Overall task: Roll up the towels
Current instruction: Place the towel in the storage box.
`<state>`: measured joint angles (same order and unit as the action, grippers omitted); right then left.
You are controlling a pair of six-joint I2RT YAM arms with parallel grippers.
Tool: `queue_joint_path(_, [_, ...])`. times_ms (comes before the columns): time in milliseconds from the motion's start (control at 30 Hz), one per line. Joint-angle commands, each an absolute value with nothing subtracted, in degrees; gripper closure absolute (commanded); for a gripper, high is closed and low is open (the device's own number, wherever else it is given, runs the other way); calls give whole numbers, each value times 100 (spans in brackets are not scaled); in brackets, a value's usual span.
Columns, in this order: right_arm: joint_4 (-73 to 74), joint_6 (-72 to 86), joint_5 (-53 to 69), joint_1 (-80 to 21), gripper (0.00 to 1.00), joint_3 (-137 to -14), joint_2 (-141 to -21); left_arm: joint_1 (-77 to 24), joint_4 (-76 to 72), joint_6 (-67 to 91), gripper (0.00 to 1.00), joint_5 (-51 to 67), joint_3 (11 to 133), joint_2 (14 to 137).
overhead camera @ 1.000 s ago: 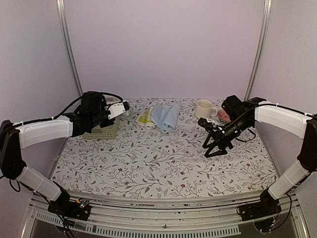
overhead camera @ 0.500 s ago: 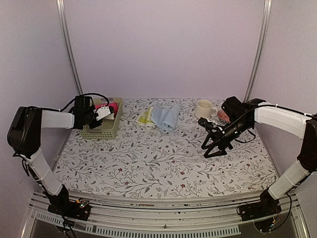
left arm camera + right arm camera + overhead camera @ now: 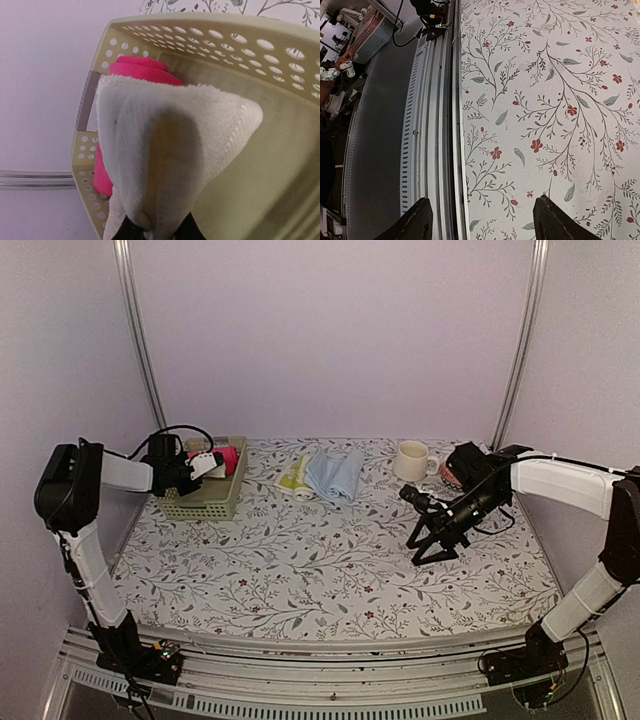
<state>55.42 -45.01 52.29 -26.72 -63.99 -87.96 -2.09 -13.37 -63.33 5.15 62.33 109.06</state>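
My left gripper [image 3: 204, 464] is shut on a rolled cream-white towel [image 3: 212, 462] and holds it over the pale green mesh basket [image 3: 207, 504]. In the left wrist view the cream-white towel [image 3: 170, 150] hangs from my gripper [image 3: 155, 232] inside the basket [image 3: 280, 60], next to a rolled hot pink towel [image 3: 140, 70], which also shows in the top view [image 3: 229, 456]. A light blue towel [image 3: 336, 476] and a pale yellow-green towel [image 3: 291, 478] lie flat at the back middle. My right gripper [image 3: 428, 546] is open and empty above the table [image 3: 485, 222].
A cream mug [image 3: 411, 460] stands at the back right, with a small reddish object [image 3: 449, 476] beside it behind my right arm. The basket sits at the back left by the wall. The table's front rail [image 3: 435, 125] shows in the right wrist view.
My left arm has folded back to the left, carrying the cream-white towel from above the basket's right side to over the basket. My right gripper has barely moved.
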Motion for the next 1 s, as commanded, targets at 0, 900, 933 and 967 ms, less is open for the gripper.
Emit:
queue_joint_path(0, [5542,-4541,5413,-2672,29,-6437,-9023,-186,-1669,-6577,100,654,6507,11149])
queue_joint_path(900, [5865,-4717,5539,-2677,28,-6721,-9682,-52,-1393,-6629,56,624,7278,12552])
queue_joint_path(933, [5881,-4726,5549,-2672,28,-6730,-9692,-48,-1371,-6619,55,617,7277,12544])
queue_joint_path(967, [5899,-4745,5564,-2672,28,-6744,-9709,-52,-1357,-6618,54,618,7273,12533])
